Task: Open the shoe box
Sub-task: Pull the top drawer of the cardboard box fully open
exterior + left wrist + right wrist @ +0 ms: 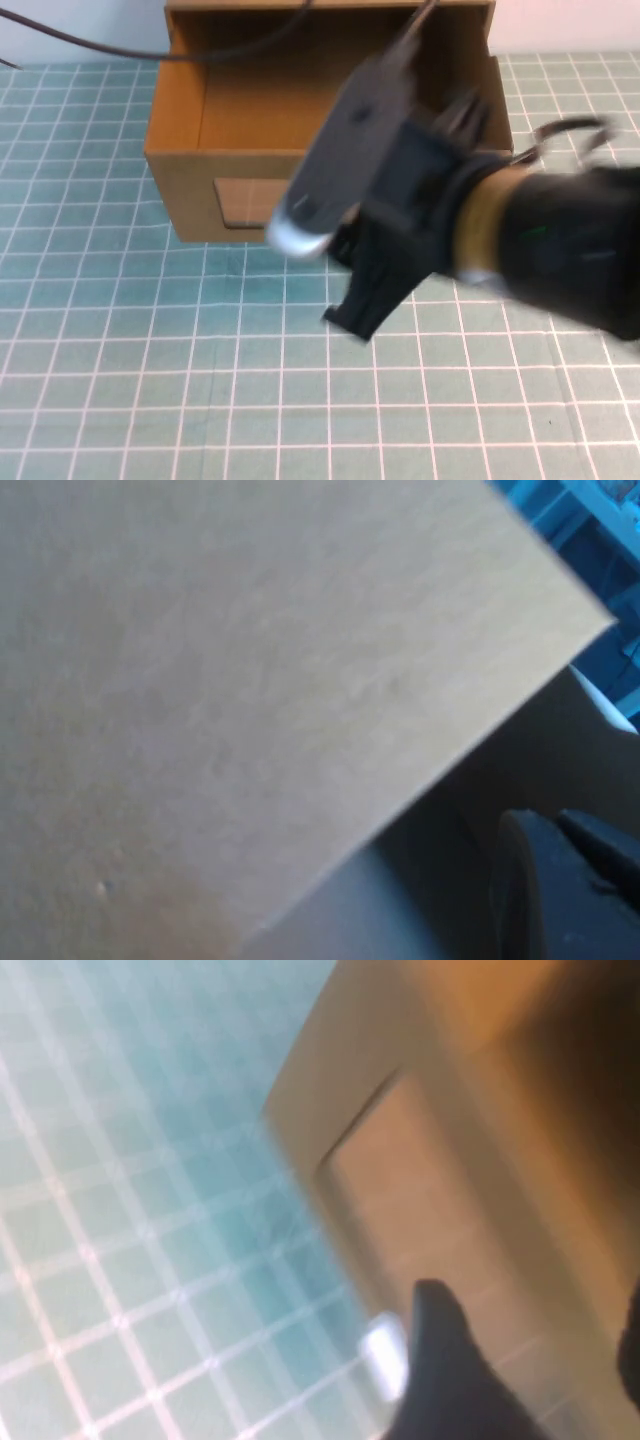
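1. Box status: we found the shoe box near the far edge of the grid mat, top uncovered, interior in plain view. The window in the front wall faced the robot.
2. R arm: the right gripper hung just in front of the front wall, raised well above it. Its jaws stood apart w/ nothing between them, i.e. released.
3. L arm: the left gripper sat tight against a cardboard panel, prob. the lid. Whether it gripped, we could not tell.
4. Progress: we judged the opening approx. done. Remaining: confirm the lid stays up unsupported, then clear both arms.
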Tool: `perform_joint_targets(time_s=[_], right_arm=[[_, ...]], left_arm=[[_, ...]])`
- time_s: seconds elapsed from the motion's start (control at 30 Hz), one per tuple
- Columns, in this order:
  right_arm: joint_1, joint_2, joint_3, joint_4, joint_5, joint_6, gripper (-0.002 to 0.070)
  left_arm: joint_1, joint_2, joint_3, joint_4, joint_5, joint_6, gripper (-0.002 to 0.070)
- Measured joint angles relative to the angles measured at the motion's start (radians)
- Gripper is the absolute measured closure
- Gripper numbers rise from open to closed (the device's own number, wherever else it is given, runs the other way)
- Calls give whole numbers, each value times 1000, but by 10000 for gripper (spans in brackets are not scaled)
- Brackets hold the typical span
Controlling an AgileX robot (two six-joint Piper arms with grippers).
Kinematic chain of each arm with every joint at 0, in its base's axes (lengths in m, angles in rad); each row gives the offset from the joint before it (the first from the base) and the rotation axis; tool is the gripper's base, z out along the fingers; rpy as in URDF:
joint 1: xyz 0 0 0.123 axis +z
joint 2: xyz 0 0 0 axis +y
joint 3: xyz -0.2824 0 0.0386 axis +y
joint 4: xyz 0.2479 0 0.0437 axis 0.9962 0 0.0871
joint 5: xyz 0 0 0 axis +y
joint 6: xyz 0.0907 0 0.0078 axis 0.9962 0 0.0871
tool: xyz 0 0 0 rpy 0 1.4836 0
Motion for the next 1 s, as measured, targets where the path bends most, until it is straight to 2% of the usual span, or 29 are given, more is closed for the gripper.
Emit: perform_joint_targets(time_s=[0.23, 0.47, 0.63, 0.77, 1.0], right_arm=[[0, -190, -1, -71, 36, -2, 489], [0, -331, -1, -114, 230, -2, 659], [0, -418, 3, -118, 352, -64, 684], [0, -509, 86, -121, 400, -99, 687], [0, -704, 314, -135, 432, -103, 689]], left_arm=[[5, -203, 2, 105, 20, 3, 679], [5, -452, 151, 234, 22, 3, 679], [5, -675, 417, 282, 24, 13, 679], [5, -891, 723, 293, 13, 64, 679], [5, -1324, 1209, 397, -192, 112, 679]])
